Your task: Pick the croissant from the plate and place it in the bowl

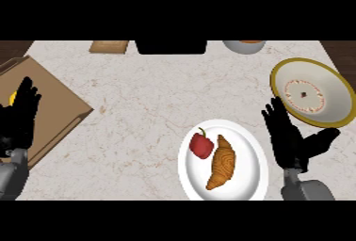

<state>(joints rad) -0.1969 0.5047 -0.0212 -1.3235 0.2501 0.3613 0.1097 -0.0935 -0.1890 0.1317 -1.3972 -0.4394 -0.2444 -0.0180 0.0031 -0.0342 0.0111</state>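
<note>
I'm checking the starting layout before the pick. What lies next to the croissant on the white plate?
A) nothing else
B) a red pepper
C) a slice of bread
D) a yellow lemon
B: a red pepper with a small green stem lies just left of the croissant on the white plate, while the bowl sits apart at the upper right.

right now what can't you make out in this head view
- Black object at the top middle: cut off by the edge, cannot identify it.
- White container with an orange inside, top right: only its near rim shows.
- Tan item at the top left: cut off.
- Yellow thing on the cutting board: mostly hidden behind the left hand.
- Bowl: its centre marking is too small to read.
</note>
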